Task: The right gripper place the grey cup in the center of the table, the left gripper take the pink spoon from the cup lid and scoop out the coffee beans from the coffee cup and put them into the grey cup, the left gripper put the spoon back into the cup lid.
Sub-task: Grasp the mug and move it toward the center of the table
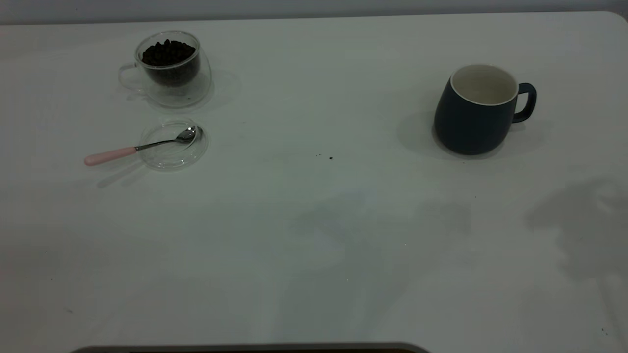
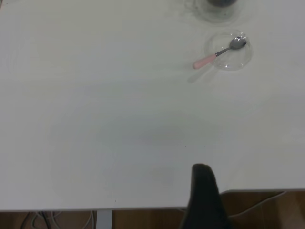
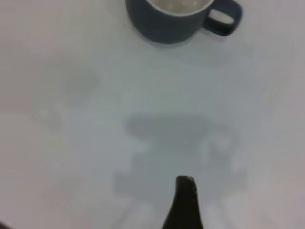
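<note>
The grey cup (image 1: 473,115) stands upright and empty on the right of the table (image 1: 314,235), its handle pointing right; it also shows in the right wrist view (image 3: 171,21). The coffee cup (image 1: 169,68) with coffee beans (image 1: 168,53) stands at the back left. Just in front of it lies the cup lid (image 1: 174,144). The pink spoon (image 1: 132,149) rests with its bowl in the lid and its handle sticking out to the left. The left wrist view shows the spoon (image 2: 217,54) and the lid (image 2: 231,52) far off. Only a dark part of my left gripper (image 2: 204,191) and of my right gripper (image 3: 185,200) shows. Neither is near any object.
A few tiny dark specks (image 1: 329,158) lie near the table's middle. Arm shadows fall on the front and right of the table. The left wrist view shows the table's near edge (image 2: 143,209), with floor and cables beyond it.
</note>
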